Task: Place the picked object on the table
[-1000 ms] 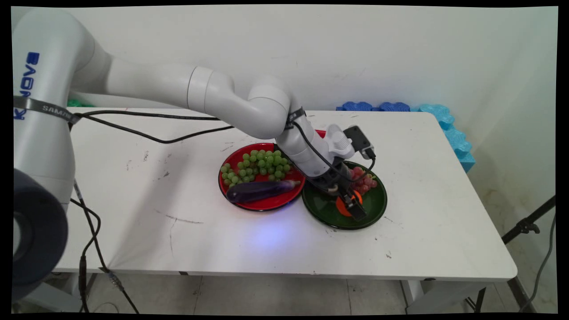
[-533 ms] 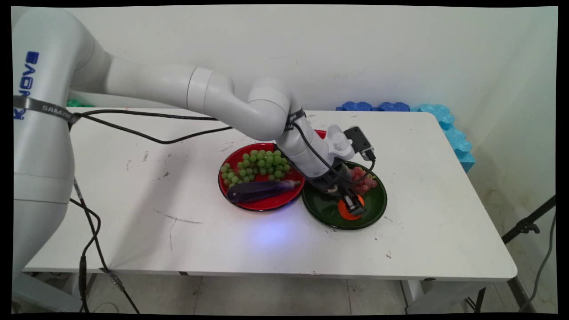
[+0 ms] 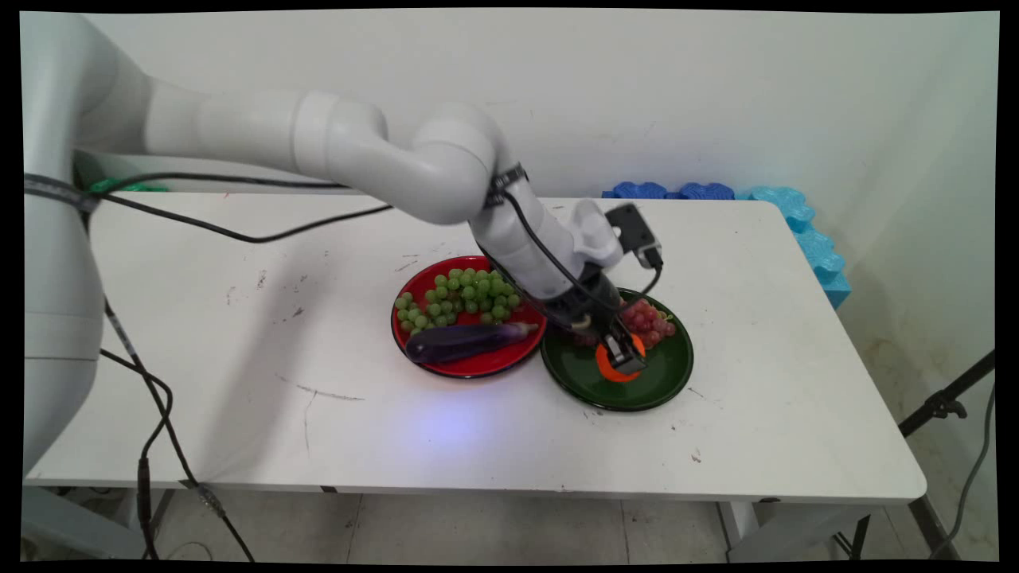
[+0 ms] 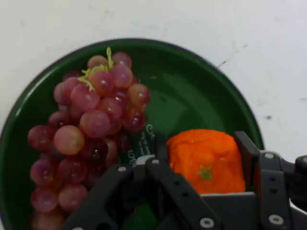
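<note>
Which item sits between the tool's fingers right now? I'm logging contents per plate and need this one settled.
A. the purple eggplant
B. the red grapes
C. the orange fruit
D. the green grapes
C: in the hand view the tool has one black finger on each side of the orange fruit over the green plate, while the red grapes lie beside it, ungripped.
</note>
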`<state>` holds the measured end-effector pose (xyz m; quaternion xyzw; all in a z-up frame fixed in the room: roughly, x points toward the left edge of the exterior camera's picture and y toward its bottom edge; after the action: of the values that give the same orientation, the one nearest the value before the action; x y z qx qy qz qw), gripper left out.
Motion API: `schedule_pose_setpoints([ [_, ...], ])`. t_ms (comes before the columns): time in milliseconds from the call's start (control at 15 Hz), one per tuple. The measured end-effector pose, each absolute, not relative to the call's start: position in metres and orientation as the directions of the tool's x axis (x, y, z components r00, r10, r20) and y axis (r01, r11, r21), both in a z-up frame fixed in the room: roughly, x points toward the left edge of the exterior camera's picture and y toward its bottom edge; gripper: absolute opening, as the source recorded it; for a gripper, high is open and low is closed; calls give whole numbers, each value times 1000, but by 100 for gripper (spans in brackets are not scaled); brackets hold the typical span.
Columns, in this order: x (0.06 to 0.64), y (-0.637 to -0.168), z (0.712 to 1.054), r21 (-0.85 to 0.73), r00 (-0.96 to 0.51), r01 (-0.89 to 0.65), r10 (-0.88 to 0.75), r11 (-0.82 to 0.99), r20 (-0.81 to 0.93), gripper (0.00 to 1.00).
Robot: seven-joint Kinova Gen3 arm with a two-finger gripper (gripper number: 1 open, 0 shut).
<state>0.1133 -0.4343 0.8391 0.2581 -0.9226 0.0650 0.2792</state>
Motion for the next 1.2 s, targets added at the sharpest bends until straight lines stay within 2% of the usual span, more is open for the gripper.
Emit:
schedule_pose_setpoints([
  [333, 135, -417, 881, 11, -721, -493, -415, 870, 555, 0],
  [667, 176, -380, 916, 8, -739, -468, -396, 884, 544, 0],
  [933, 204, -357, 917, 0, -760, -450, -383, 893, 525, 0],
  [1200, 222, -343, 901, -3, -777, -429, -368, 903, 511, 0],
])
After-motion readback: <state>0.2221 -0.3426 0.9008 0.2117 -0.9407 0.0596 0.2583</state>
